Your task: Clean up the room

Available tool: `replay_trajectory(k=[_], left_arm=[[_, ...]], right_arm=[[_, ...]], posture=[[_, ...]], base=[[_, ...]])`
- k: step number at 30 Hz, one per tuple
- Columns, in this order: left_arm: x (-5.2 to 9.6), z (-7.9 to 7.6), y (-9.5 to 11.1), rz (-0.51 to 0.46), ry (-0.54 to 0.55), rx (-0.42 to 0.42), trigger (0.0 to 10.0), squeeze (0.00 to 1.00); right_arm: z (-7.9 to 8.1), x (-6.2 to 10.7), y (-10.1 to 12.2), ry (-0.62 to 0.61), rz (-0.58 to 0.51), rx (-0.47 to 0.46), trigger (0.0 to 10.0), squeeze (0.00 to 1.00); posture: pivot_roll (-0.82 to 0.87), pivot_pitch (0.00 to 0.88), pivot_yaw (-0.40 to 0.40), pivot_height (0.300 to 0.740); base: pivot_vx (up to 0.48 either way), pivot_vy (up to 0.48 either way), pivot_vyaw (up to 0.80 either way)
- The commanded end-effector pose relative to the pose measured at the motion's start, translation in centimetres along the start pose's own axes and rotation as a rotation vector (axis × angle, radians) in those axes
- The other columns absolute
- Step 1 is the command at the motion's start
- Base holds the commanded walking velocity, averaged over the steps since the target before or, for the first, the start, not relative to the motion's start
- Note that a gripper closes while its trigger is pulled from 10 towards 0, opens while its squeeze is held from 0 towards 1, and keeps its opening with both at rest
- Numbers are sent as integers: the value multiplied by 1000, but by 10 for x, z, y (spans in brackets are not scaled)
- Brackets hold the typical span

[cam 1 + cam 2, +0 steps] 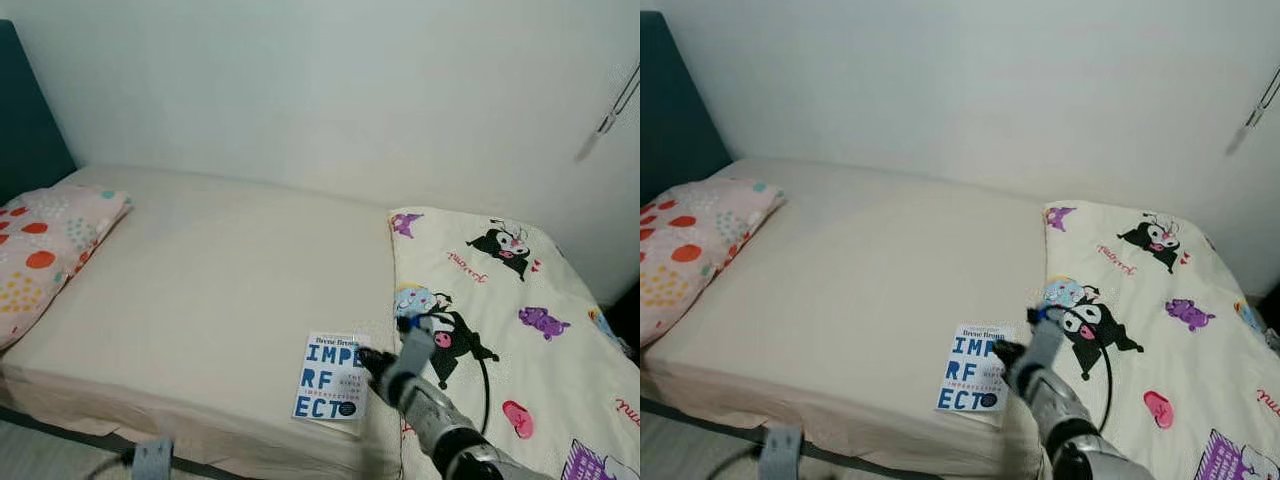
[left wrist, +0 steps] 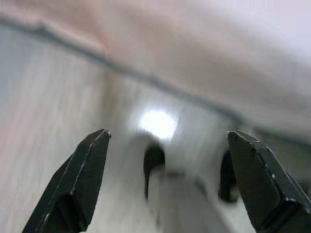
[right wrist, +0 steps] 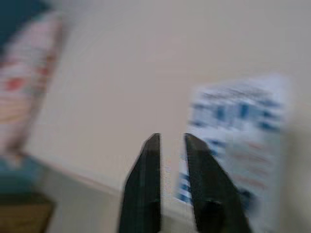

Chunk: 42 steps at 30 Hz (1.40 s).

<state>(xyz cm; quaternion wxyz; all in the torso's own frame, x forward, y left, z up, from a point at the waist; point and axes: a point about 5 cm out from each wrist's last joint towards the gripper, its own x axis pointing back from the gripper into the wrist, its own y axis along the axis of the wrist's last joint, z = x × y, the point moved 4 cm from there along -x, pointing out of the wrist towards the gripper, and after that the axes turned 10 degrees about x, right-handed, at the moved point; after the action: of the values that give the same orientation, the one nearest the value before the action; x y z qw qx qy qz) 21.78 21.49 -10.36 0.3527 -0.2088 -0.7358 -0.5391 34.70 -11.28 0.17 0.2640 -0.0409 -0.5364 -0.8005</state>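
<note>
Book (image 1: 333, 377) lies flat near the bed (image 1: 220, 270) edge, just left of the right gripper (image 1: 366, 362); in my judgement a nudge could push it off. In the right wrist view the right gripper's fingers (image 3: 146, 189) are almost closed on nothing, so they may slide over the cover. In the left wrist view the left gripper (image 2: 167, 184) hangs wide open over the floor (image 2: 43, 97).

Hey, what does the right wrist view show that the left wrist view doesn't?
Right wrist view alone: the white and blue book on the cream sheet, a blurred spotted pillow, and the right hand with fingers nearly together beside the book. Left wrist view alone: the left hand, fingers wide apart, over pale floor beside the bed edge. Both look along two black fingers and are blurred.
</note>
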Motion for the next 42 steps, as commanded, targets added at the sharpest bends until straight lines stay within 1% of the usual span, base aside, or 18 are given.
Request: replay_trajectory(k=[1,2,3,5,6,8,11,12,13,16,19,21,22,24,25,29,36,42], left_arm=[[-1,5,16,-55,1,12,10000,0],[-1,5,16,-55,1,12,10000,0],[-3,3,29,-91,-12,20,10000,0],[-5,-7,51,-158,-64,49,10000,0],[-5,-7,51,-158,-64,49,10000,0],[-6,-16,62,-193,-108,64,10000,0],[-6,-20,63,-200,-127,64,10000,0],[-6,-25,64,-204,-145,63,10000,0],[-6,-25,64,-204,-145,63,10000,0],[-6,-35,67,-218,-180,65,10000,0],[-6,-39,71,-229,-197,67,10000,0],[-7,-41,73,-233,-204,68,10000,0],[-7,-41,73,-233,-207,69,10000,0],[-7,-42,74,-233,-209,69,10000,0],[-7,-42,73,-232,-210,71,10000,0],[-7,-45,71,-224,-215,71,10000,0],[-7,-48,71,-222,-221,71,10000,0],[-8,-55,71,-220,-243,57,10000,0]], right_arm=[[5,-2,4,31,-19,-11,10000,1000],[5,-2,4,31,-19,-11,10000,1000],[8,-3,4,38,-14,-4,10000,1000],[4,-2,-1,4,1,0,10000,1000],[4,-2,-1,4,1,0,10000,1000],[-2,1,-5,-28,9,-8,10000,1000],[-4,2,-7,-39,13,-8,10000,1000],[-7,4,-8,-48,15,-9,10000,1000],[-7,4,-8,-48,15,-9,10000,1000],[-14,7,-9,-64,9,-19,10000,1000],[-18,8,-8,-85,10,-22,10000,1000],[-22,9,-9,-116,35,-4,10000,1000],[-23,9,-10,-126,55,-2,10000,808],[-24,9,-11,-132,68,-1,10000,808],[-26,9,-10,-140,76,2,10000,0],[-32,11,-6,-166,75,-1,10000,0],[-34,11,-4,-167,64,-20,10000,0],[-37,12,-1,-183,59,-28,10000,0]], posture=[[41,0,-61,740],[41,0,-61,740],[41,0,-61,740],[51,0,-64,740],[51,0,-64,740],[52,0,-63,740],[52,0,-60,740],[51,0,-58,740],[51,0,-58,740],[43,0,-50,740],[42,0,-50,740],[41,0,-48,740],[40,0,-47,740],[40,0,-47,740],[36,0,-44,735],[32,0,-42,720],[29,0,-42,705],[26,0,-40,680]], base=[[0,0,0],[0,0,0],[0,0,0],[0,0,0],[0,0,0],[0,0,0],[0,0,0],[0,0,0],[0,0,0],[0,0,0],[0,0,0],[0,0,0],[0,0,0],[0,0,0],[0,0,0],[0,0,0],[0,0,0],[0,0,0]])
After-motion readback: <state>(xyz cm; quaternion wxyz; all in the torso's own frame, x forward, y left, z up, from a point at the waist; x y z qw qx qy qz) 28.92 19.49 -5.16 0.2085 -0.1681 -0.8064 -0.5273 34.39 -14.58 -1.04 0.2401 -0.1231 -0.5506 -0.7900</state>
